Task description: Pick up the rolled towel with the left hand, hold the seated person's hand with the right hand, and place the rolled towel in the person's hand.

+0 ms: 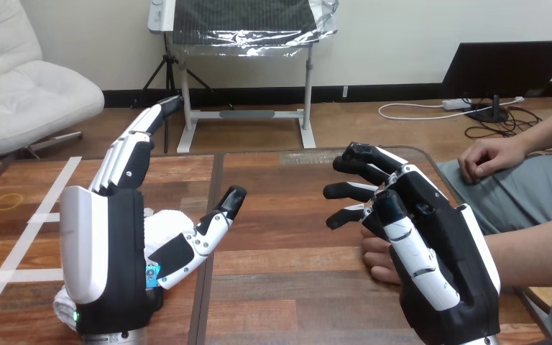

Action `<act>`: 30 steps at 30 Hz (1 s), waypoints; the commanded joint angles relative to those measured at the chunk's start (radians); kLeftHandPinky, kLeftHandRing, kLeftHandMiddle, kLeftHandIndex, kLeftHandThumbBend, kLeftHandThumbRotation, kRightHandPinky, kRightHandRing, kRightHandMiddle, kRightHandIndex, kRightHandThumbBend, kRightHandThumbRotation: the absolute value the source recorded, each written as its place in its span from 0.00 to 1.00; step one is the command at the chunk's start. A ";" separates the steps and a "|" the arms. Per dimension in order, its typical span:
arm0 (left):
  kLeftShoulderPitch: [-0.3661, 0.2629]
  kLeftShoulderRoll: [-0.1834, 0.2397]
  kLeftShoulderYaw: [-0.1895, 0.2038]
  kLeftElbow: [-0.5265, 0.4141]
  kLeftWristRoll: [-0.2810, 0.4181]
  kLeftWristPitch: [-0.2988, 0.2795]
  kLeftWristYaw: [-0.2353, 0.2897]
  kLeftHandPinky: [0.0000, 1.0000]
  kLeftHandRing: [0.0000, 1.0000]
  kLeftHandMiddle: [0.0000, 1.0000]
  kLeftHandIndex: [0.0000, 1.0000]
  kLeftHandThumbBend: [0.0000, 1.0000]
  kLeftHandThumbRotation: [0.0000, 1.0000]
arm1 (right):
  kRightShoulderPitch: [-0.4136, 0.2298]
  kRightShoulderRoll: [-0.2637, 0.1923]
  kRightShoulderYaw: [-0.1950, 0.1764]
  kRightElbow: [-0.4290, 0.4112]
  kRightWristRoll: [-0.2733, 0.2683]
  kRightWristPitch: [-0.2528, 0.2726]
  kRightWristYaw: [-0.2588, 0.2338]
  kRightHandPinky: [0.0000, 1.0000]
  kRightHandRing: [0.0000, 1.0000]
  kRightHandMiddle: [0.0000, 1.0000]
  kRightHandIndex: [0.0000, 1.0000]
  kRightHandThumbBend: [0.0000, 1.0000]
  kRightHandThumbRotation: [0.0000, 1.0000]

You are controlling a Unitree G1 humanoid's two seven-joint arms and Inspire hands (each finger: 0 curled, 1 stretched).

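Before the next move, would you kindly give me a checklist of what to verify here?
1. Left hand open for a grasp: ok, fingers straight.
2. Rolled towel within reach: ok, it lies on the table right by the left hand.
3. Towel grasped: not ok, nothing is curled round it.
4. Right hand holding the person's lower hand: cannot tell; that hand shows partly behind it.
5. Person's palm turned up to receive: cannot tell, mostly hidden.
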 commanded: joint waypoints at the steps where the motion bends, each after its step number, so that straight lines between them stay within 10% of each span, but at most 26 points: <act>1: 0.152 -0.001 -0.041 -0.047 0.004 -0.004 0.012 0.76 0.83 0.85 0.84 0.68 0.36 | -0.064 0.032 -0.011 0.002 0.002 -0.031 0.000 0.50 0.67 0.76 0.74 0.49 0.52; 30: 0.157 -0.001 -0.050 -0.037 -0.012 -0.017 0.014 0.76 0.82 0.83 0.82 0.68 0.38 | -0.055 0.033 -0.010 -0.001 0.016 -0.028 0.004 0.51 0.66 0.76 0.74 0.48 0.51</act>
